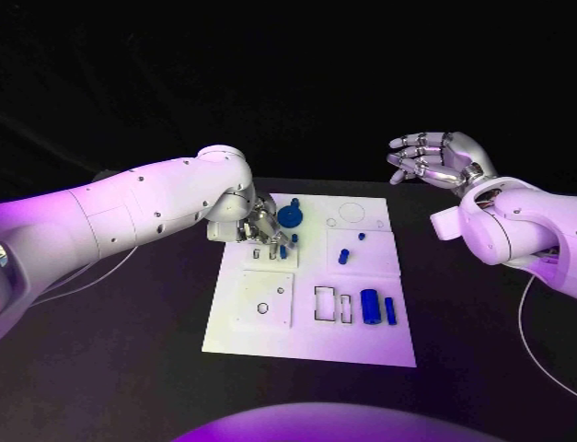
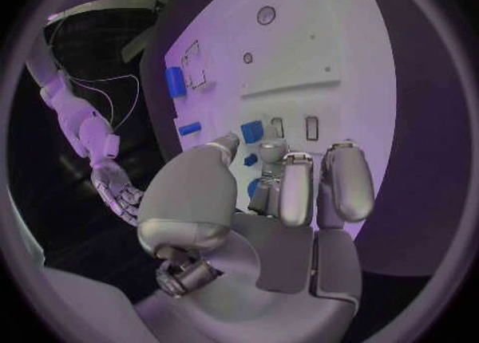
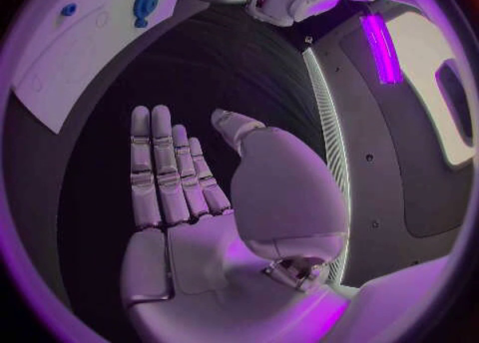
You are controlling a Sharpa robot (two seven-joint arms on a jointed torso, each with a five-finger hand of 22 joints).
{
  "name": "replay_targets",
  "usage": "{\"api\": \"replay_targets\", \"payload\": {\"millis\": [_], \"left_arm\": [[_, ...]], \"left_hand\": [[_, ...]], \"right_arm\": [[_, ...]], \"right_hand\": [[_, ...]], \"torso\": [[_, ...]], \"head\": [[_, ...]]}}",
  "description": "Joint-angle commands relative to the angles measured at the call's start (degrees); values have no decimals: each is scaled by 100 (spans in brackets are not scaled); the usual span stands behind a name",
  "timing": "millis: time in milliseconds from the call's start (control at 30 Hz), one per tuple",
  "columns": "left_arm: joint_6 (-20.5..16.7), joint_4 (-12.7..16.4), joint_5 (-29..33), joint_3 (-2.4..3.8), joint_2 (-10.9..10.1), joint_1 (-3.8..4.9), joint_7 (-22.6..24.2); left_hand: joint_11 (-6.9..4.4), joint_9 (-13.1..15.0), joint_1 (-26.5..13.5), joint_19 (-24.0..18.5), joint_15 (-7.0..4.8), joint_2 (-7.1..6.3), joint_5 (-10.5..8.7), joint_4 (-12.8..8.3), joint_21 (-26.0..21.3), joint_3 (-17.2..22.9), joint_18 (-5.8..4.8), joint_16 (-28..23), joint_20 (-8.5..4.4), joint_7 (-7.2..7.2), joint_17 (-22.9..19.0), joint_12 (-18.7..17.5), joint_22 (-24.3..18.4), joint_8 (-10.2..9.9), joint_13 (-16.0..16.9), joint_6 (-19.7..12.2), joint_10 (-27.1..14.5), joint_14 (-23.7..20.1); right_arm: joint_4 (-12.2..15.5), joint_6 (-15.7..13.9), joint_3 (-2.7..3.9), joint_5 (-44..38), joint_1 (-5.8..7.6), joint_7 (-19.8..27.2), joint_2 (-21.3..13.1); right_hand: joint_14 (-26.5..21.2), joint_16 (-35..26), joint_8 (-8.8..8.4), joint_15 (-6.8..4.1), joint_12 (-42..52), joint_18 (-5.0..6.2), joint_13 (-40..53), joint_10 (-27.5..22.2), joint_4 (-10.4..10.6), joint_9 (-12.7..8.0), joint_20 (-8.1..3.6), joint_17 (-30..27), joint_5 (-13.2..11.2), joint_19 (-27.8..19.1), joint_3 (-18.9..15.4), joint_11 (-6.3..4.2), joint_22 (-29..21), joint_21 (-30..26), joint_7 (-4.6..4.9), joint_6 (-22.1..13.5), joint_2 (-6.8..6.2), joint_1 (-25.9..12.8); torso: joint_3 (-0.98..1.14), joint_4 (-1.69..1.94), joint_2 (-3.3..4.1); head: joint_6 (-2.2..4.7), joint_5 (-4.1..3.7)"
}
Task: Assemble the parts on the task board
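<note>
Task board (image 1: 368, 341) mid-table, parts (image 1: 371, 306) on it, left hand (image 1: 255, 226) over its far-left corner

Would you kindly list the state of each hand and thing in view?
left hand: lowered over the task board's far left part, fingers curled, contents unclear.
right hand: raised beyond the board, holding nothing.
task board: flat on the table.
two blue cylinders: lying on their sides.
</note>
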Motion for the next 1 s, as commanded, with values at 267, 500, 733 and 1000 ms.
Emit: {"api": "replay_targets", "payload": {"millis": [267, 500, 733, 1000], "left_arm": [[-3, -5, 71, 1, 25, -6, 7], [-23, -3, 154, 1, 32, -7, 45], [-24, -1, 177, 1, 36, -7, 75], [-34, -4, 222, 1, 40, -7, 119]], "left_hand": [[12, 19, 271, -18, -1, 72, -24, -3, 47, 169, -88, -46, 21, 13, 27, -33, 19, 23, -20, -70, -52, 160], [4, 22, 630, -30, -6, 129, -22, -29, 58, 537, -87, -54, 22, 7, 36, -42, 34, -2, -44, -91, -78, 161], [4, 24, 813, -33, -6, 34, -22, -39, 71, 859, -90, -62, 22, 10, 42, -53, 60, -24, -69, -98, -99, 161], [-6, 42, 1088, -39, -18, -118, -18, -192, 84, 1588, -91, -67, 12, 1, 63, -77, 86, -43, -110, -110, -121, 167]], "right_arm": [[-25, -50, -1, 17, -29, -29, 36], [-36, -36, -2, 15, -38, -58, 50], [-47, -27, -2, -4, -43, -101, 57], [-62, -10, -3, -13, -45, -129, 68]], "right_hand": [[82, -74, 42, -10, -27, 61, -73, 15, -8, -16, -4, -19, 121, 98, -43, 35, -58, -61, 403, -29, 99, 24], [83, -78, 43, -10, -27, 61, -78, 15, -8, -17, -4, -20, 127, 100, -44, 35, -61, -63, 403, -29, 99, 23], [87, -83, 45, -10, -26, 61, -86, 17, -7, -18, -4, -21, 135, 104, -47, 35, -67, -67, 403, -28, 100, 19], [95, -88, 48, -11, -24, 61, -95, 21, -5, -19, -4, -21, 142, 112, -52, 34, -74, -71, 402, -25, 100, 13]], "torso": [[6, 5, 1], [4, 4, 3], [4, 9, 4], [6, 7, 4]], "head": [[-8, -7], [-16, -9], [-19, -13], [-30, 2]]}}
